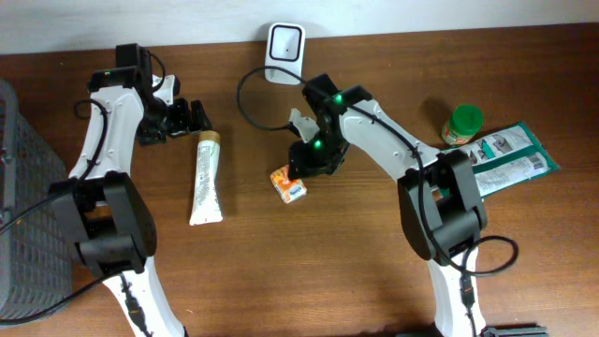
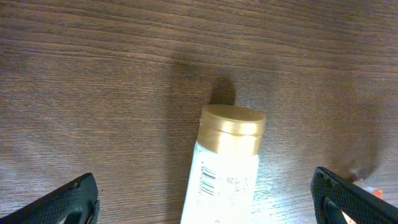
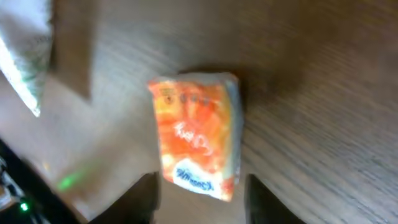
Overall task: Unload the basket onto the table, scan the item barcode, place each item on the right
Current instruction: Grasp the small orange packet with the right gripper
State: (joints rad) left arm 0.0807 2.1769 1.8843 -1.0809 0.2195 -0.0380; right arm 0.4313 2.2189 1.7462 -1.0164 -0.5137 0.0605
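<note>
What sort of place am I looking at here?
Probably a mock checkout bench in a lab: a white barcode scanner on a wooden table, shop goods like a gold-capped tube and an orange packet, and a gray mesh basket.

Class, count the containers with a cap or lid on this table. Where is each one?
2. The gold-capped white tube lies left of centre, by the left pincer; the green-lidded jar stands far right, beside the teal packets. None seems hidden.
</note>
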